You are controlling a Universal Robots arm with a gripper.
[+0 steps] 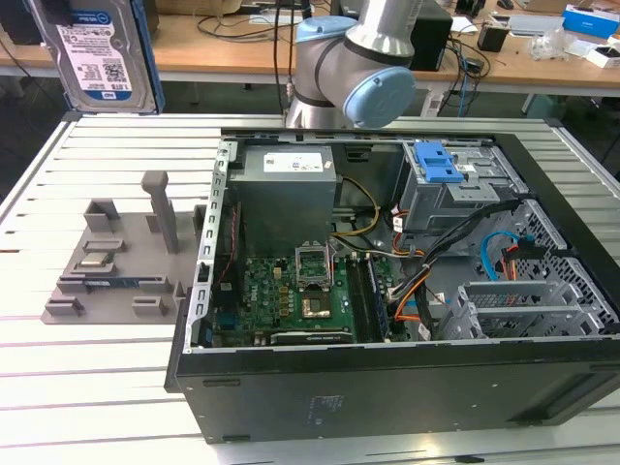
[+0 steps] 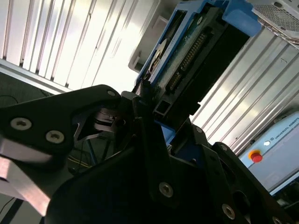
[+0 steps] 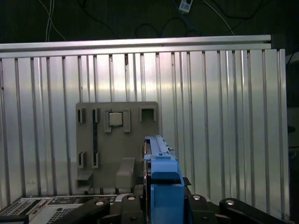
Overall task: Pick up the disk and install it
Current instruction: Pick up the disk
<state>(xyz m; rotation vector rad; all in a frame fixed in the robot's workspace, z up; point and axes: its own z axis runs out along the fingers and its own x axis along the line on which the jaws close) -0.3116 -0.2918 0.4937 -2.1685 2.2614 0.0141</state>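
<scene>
Ribbed metal table [image 1: 107,378] carries an open computer case [image 1: 387,397] and a grey fixture [image 1: 116,281]. Upper left in the exterior view, the disk [image 1: 97,53] hangs upright, the gripper [image 2: 161,116] clamped on its flat faces.

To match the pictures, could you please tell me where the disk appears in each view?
Exterior view: the disk high at the exterior view's left, label showing.
Second wrist view: the disk tilted, circuit side showing, before the ribbed table.
First wrist view: the disk edge-on, blue rail nearest, before that table.
Shared landmark: the ribbed table.
</scene>
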